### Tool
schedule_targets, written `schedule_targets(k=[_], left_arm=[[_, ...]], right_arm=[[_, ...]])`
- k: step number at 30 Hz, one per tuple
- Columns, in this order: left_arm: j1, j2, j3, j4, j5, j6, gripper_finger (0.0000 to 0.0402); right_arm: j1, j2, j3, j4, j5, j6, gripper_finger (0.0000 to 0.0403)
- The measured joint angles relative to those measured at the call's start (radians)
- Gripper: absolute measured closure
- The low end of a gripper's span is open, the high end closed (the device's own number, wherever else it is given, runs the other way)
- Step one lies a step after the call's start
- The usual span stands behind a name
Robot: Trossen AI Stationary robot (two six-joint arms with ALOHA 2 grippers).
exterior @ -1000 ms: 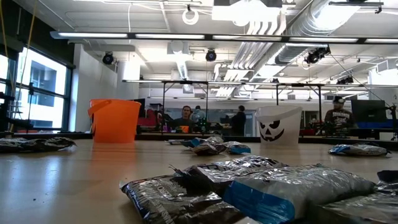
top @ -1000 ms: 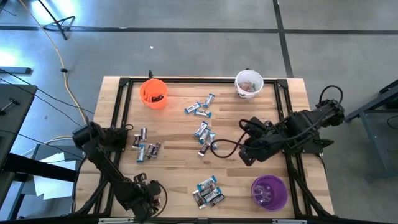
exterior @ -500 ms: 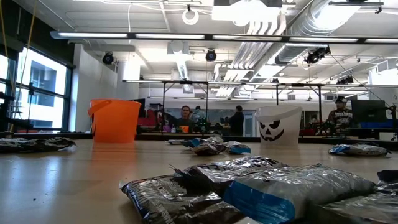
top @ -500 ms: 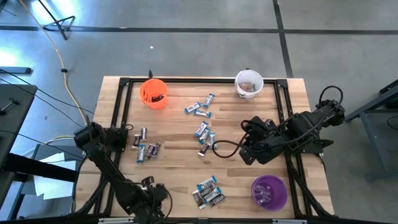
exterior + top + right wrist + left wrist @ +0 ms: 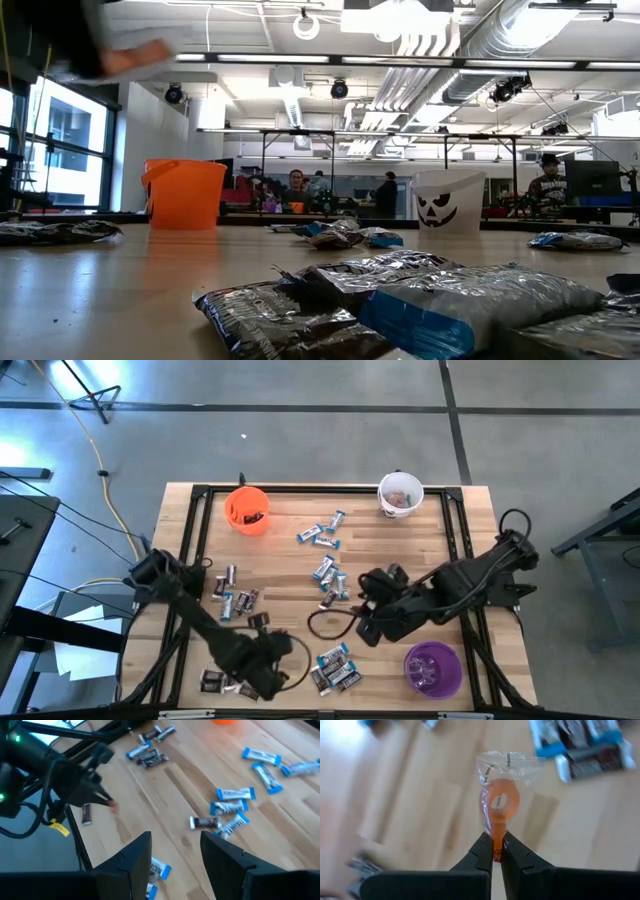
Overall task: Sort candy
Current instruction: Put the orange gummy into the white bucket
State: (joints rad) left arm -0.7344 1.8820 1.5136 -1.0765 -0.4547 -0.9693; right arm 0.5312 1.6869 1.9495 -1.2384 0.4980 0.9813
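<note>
1. While the left gripper hangs over the near part of the wooden table, its two dark fingers are pinched together on the tail of an orange candy in a clear wrapper, which sticks out past the fingertips.
2. From above, that gripper sits near the table's front edge, just left of a cluster of blue-and-white and dark candy bars.
3. A few dark pieces lie beside it at the front-left corner.
4. The right gripper is partly open with nothing between its fingers; in the overhead picture it hovers right of centre, between the middle candy and the purple cup.
5. More blue-and-white candies lie scattered at the table's centre, another few farther back, and a small mixed group on the left side.
6. An orange cup stands at the back left with something dark inside, and a white cup at the back right.
7. At table height the orange cup and the white cup with a jack-o'-lantern face stand beyond wrapped bars in the foreground, and people show in the room behind.
</note>
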Motion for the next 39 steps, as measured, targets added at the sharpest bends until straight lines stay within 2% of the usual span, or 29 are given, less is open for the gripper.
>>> schedule_targets(k=[5, 10, 17, 24, 28, 34, 39], left_arm=[[0.088, -0.001, 0.094, -0.081, -0.079, 0.064, 0.0399], [0.162, -0.001, 0.209, -0.164, -0.161, 0.093, 0.0399], [0.204, -0.002, 0.402, -0.186, -0.268, 0.148, 0.0399], [0.205, -0.002, 0.568, -0.184, -0.415, 0.211, 0.0399], [0.205, -0.002, 0.616, -0.184, -0.461, 0.223, 0.0399], [0.205, -0.002, 0.641, -0.182, -0.519, 0.241, 0.0399], [0.205, -0.002, 0.643, -0.178, -0.540, 0.241, 0.0399]], right_arm=[[0.006, 0.028, 0.000, 0.007, -0.023, -0.084, 0.0238], [0.011, 0.025, 0.000, -0.047, -0.017, -0.093, 0.0238], [0.015, 0.021, 0.000, -0.048, 0.083, -0.170, 0.0238], [0.015, 0.021, 0.000, 0.049, 0.227, -0.275, 0.0238], [0.015, 0.019, 0.000, 0.170, 0.281, -0.375, 0.0238], [0.013, 0.005, 0.000, 0.348, 0.304, -0.522, 0.0238], [-0.001, 0.006, 0.000, 0.408, 0.305, -0.579, 0.0238]])
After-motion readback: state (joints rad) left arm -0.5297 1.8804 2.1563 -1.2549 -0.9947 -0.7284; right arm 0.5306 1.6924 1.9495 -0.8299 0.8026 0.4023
